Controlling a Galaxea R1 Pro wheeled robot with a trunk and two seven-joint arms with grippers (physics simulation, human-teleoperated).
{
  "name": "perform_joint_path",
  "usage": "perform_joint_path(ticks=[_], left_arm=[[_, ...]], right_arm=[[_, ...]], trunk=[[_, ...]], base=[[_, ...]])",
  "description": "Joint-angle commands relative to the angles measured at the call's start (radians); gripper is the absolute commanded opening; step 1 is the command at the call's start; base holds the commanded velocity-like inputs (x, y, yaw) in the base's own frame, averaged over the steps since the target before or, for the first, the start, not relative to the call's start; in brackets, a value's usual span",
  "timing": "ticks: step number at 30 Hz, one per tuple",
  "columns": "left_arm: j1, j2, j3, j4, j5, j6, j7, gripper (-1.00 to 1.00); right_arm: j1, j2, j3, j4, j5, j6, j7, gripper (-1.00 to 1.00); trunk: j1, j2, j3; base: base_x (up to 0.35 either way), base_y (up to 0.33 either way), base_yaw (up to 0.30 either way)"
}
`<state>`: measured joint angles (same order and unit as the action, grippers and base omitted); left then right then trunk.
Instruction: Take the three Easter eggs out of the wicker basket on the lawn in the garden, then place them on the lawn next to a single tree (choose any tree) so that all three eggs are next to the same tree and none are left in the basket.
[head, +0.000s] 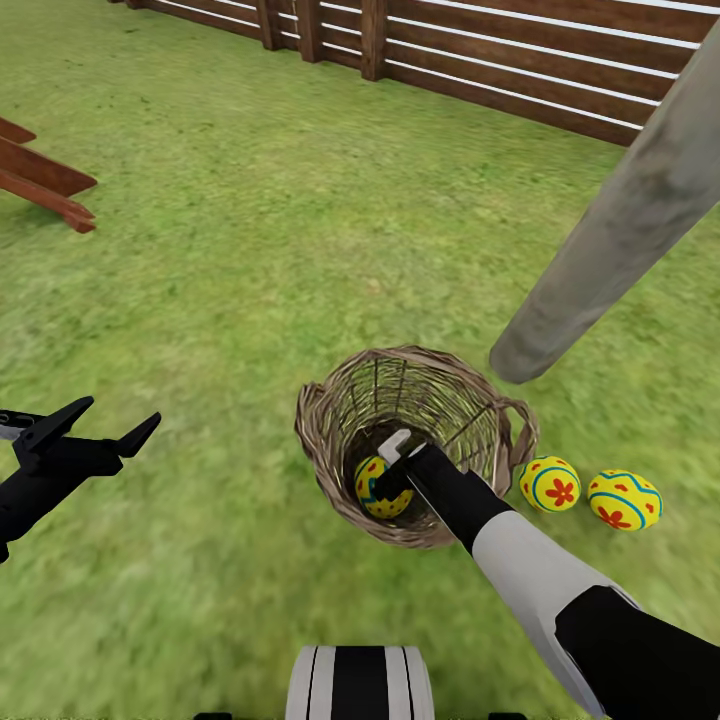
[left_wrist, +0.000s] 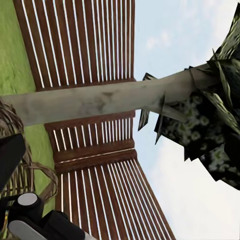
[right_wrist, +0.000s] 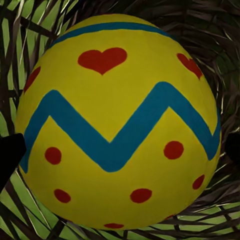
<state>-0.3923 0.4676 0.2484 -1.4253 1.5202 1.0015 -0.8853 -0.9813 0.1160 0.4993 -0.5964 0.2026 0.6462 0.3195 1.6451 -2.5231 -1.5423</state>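
Reaching into the wicker basket (head: 330, 440), right claw (head: 385, 478) — spread — flanks the last egg (head: 372, 492); unclamped.

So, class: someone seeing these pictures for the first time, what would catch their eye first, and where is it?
Probably the right gripper reaching down into the basket at the last egg inside, which looms large and yellow in the right wrist view. Next, two eggs lying on the lawn beside the basket, near the grey tree trunk. The left gripper hangs open over grass, off to the left.
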Motion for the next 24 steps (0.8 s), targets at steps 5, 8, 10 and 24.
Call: perform_joint_path(ticks=[5,8,10,24], left_arm=[[0.0,0.0,0.0,0.0,-0.001,0.003,-0.003,1.0],[0.0,0.0,0.0,0.0,-0.001,0.003,-0.003,1.0],[0.0,0.0,0.0,0.0,-0.001,0.003,-0.003,1.0],[0.0,0.001,0.001,0.0,0.0,0.003,-0.007,1.0]], right_arm=[[0.0,0.0,0.0,-0.002,0.011,0.003,0.007,1.0],[0.0,0.001,-0.001,0.0,0.012,0.003,0.007,1.0],[0.0,0.001,-0.001,0.001,0.012,0.004,0.007,1.0],[0.0,0.001,0.001,0.003,0.012,0.004,0.007,-1.0]], trunk=[[0.001,-0.001,-0.012],[0.002,-0.001,-0.02],[0.003,-0.002,-0.024],[0.004,-0.002,-0.035]], base=[[0.0,0.0,0.0],[0.0,0.0,0.0],[0.0,0.0,0.0],[0.0,0.0,0.0]])
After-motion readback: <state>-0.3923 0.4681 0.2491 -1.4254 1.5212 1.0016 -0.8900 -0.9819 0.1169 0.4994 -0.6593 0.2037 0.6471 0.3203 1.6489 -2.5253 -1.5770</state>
